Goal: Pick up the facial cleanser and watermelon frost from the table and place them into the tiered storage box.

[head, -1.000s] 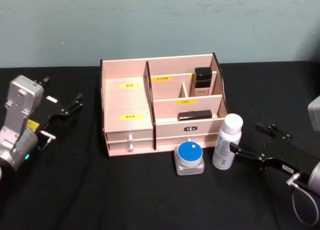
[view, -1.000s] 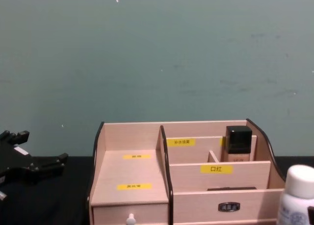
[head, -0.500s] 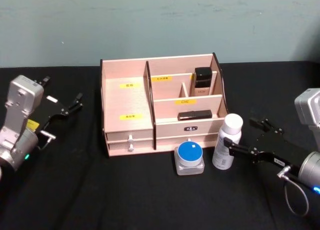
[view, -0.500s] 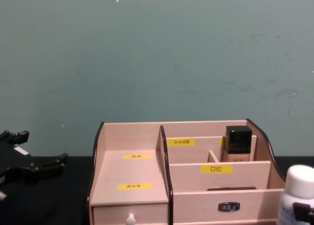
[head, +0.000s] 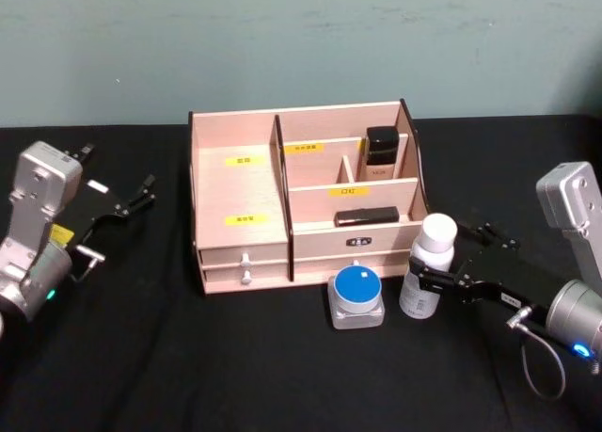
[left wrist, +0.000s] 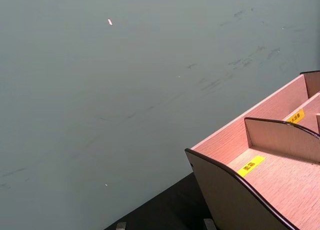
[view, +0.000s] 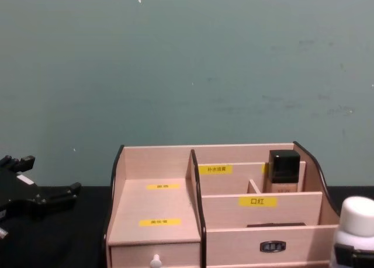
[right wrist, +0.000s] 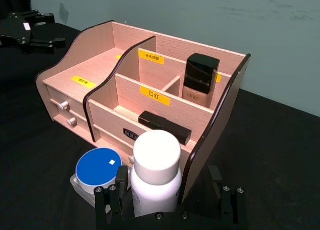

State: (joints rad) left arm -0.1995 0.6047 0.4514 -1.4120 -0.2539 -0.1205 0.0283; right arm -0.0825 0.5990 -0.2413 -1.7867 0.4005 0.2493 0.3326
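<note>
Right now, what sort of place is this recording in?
Probably a robot test bench staged as a vanity: a black-draped table, bare teal wall, and tiered storage box holding cosmetics. The right gripper straddles a white bottle; the left gripper is parked left.

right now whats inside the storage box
In the tiered storage box, a black-capped bottle stands back right; a flat black case lies in front of it. Drawers are shut, contents hidden.

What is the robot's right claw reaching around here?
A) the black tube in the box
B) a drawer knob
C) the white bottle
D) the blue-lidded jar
C: the right gripper's open fingers stand on either side of the white bottle, in front of the box's right end; the left gripper sits parked off to the left.
</note>
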